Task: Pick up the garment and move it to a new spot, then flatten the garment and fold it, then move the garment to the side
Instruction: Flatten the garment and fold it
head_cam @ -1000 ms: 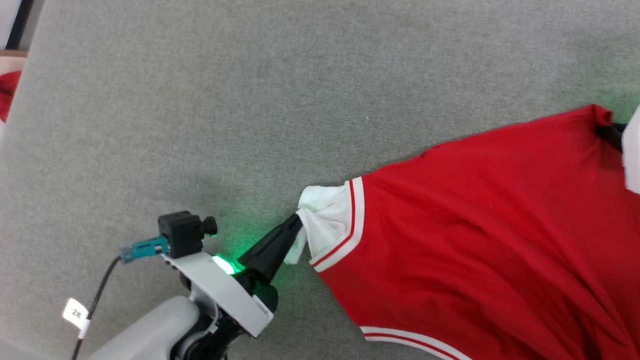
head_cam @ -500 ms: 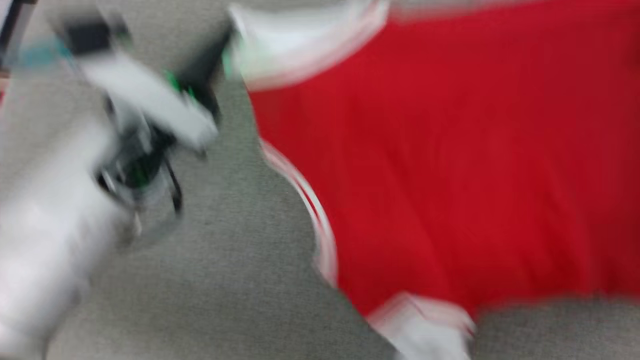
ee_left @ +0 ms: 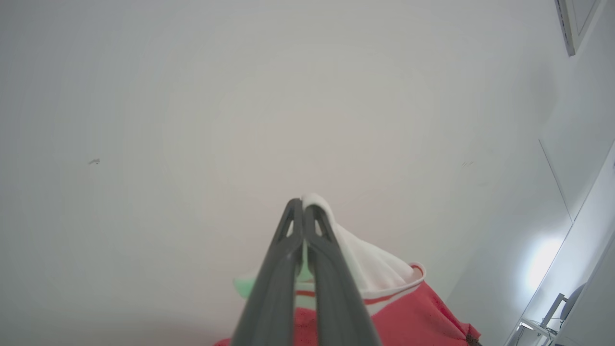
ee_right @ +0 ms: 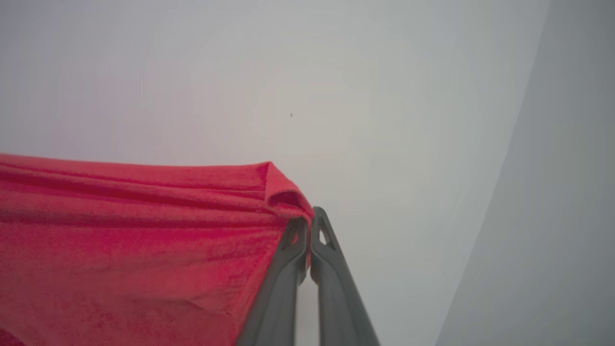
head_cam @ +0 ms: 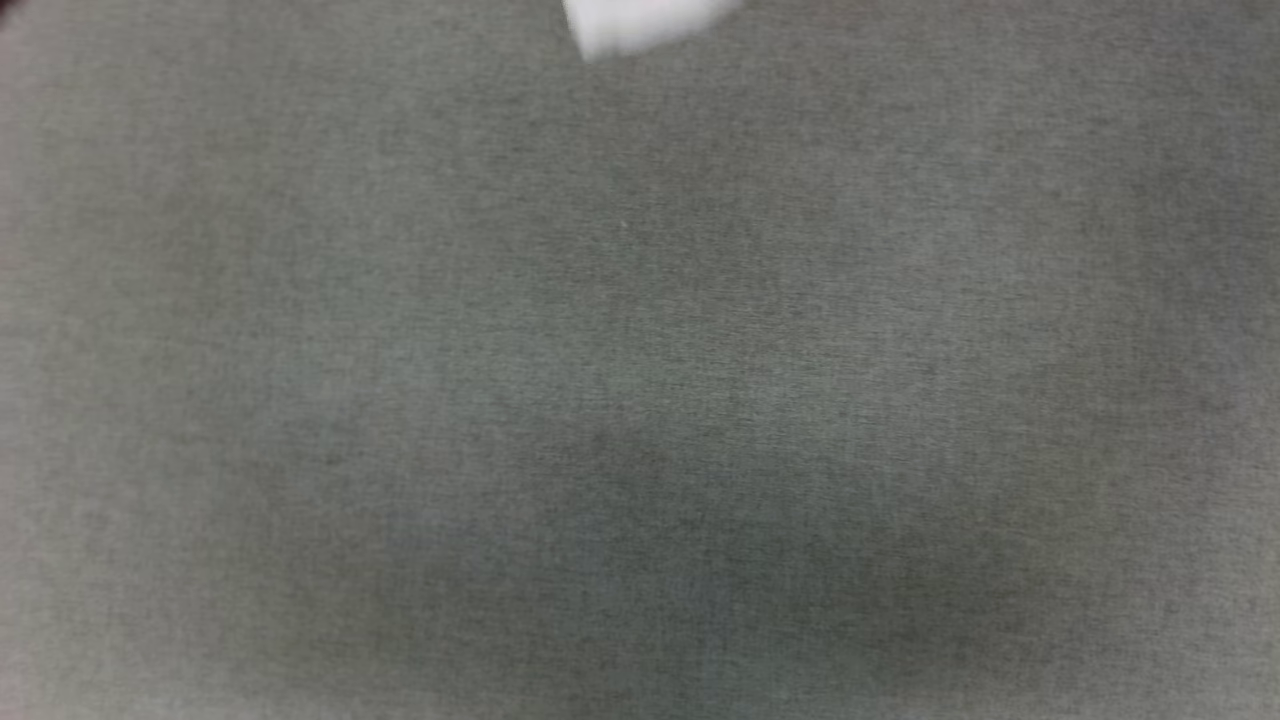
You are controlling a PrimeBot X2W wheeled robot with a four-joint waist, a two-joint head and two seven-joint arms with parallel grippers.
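We hold the jersey (ee_right: pixel 120 230) aloft: left gripper (ee_left: pixel 301 205) jaws pinch its white sleeve (ee_left: pixel 370 269) at lower centre, right gripper (ee_right: pixel 310 218) jaws pinch a red edge at lower centre. Pickup done, we judge; placing, flattening, folding remain.

Blurred grey fabric surface (head_cam: pixel 640 400), with one white scrap (head_cam: pixel 640 25) cut off at the top edge.
The soft-focus head view leaves that white scrap unidentifiable. In the wrist views, the red jersey shirt with white sleeve and striped trim (ee_left: pixel 408 312) runs off the bottom and left edges. Its pinched folds are hidden between the dark fingers of the left gripper (ee_left: pixel 302 204) and right gripper (ee_right: pixel 310 216).
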